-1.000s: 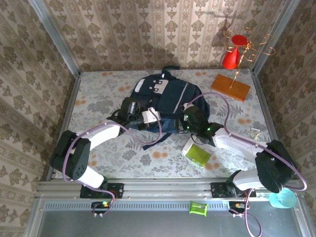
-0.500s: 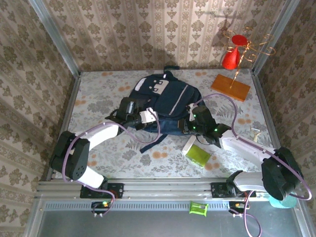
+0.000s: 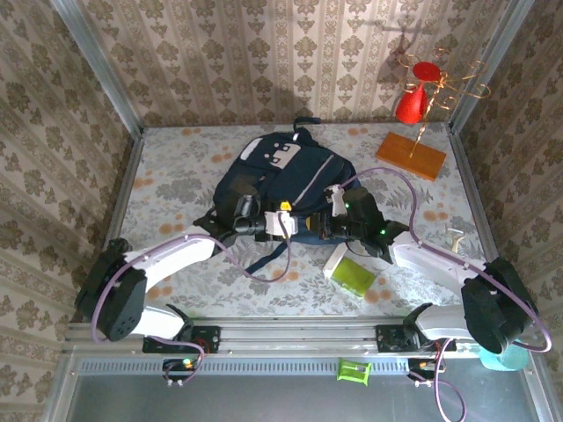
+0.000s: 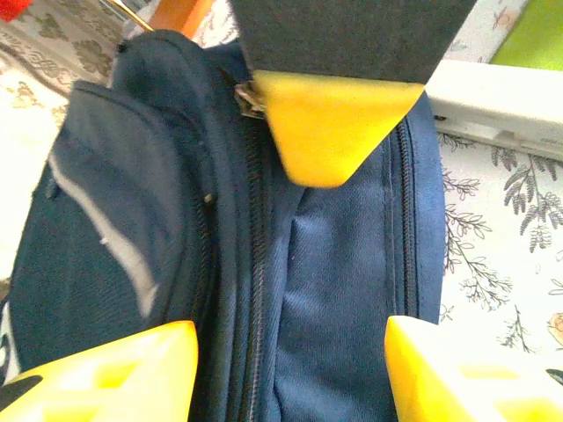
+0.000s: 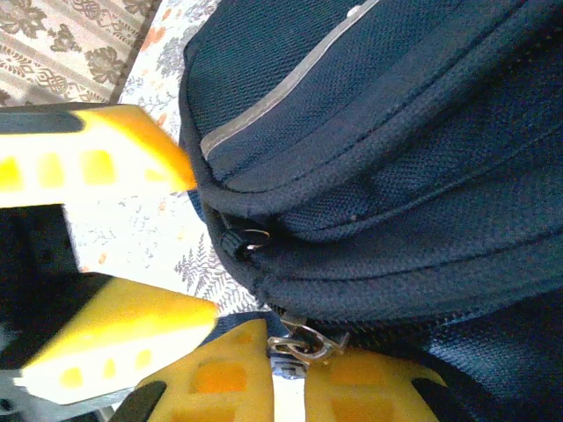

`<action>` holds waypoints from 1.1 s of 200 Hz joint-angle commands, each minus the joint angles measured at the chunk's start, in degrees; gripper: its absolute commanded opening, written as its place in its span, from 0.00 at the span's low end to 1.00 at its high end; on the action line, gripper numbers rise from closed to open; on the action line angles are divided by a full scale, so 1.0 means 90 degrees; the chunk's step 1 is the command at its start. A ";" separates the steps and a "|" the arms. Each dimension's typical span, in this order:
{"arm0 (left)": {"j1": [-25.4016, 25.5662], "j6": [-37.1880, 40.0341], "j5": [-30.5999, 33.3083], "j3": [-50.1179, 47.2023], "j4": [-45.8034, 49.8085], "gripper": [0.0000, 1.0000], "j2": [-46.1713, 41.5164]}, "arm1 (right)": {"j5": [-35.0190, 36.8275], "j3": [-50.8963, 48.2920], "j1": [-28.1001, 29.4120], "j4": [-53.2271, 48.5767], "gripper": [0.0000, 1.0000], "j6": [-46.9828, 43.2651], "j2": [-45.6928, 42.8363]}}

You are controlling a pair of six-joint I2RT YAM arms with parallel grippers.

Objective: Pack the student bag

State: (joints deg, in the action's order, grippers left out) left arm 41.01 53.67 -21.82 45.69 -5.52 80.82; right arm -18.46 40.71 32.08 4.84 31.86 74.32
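The student bag (image 3: 286,176), a dark navy backpack with a light stripe, lies at mid-table with its zippered edge toward the arms. My left gripper (image 3: 297,221) is open at that near edge. In the left wrist view its yellow fingers (image 4: 114,374) stand apart on either side of the bag's fabric (image 4: 343,281), beside a zipper line. My right gripper (image 3: 325,225) faces it from the right. It (image 5: 286,352) is shut on a metal zipper pull (image 5: 303,338) at the bag's (image 5: 422,158) lower seam.
A green packet (image 3: 355,276) with a white item beside it lies right of the grippers, near the front. An orange board (image 3: 411,156) with a wire stand and red cones (image 3: 413,101) stands at the back right. Patterned walls enclose the table.
My left gripper has opened and slid right along the bag's near edge, toward the right gripper. The right gripper stays shut and has hardly moved.
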 commanded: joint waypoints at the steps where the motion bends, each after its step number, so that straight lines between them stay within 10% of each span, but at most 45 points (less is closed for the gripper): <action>1: 0.0153 0.0411 0.0473 0.0353 -0.0226 0.57 0.0337 | -0.0422 0.0008 0.0037 0.0567 0.00 0.0051 0.0003; 53: 0.0191 0.0369 0.1517 0.0105 -0.1647 0.35 0.0873 | -0.0590 -0.0098 0.0030 0.0537 0.00 -0.0009 -0.0073; 92: -0.0002 0.0235 0.1583 0.0017 -0.1685 0.00 0.0933 | 0.0061 -0.0186 -0.0037 0.0048 0.00 -0.0018 -0.0412; 170: -0.0629 0.0069 0.0999 -0.0527 -0.1379 0.00 0.0258 | 0.2223 -0.0208 -0.0357 -0.1276 0.00 0.0524 -0.1044; 220: -0.0823 -0.0180 0.0521 -0.0625 -0.1340 0.00 0.0027 | 0.1412 -0.0014 -0.0323 -0.0940 0.00 -0.0389 -0.0703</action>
State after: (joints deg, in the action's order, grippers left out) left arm 35.90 55.09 -17.56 40.71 -18.68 83.18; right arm -5.45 39.64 29.52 -1.78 33.50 66.89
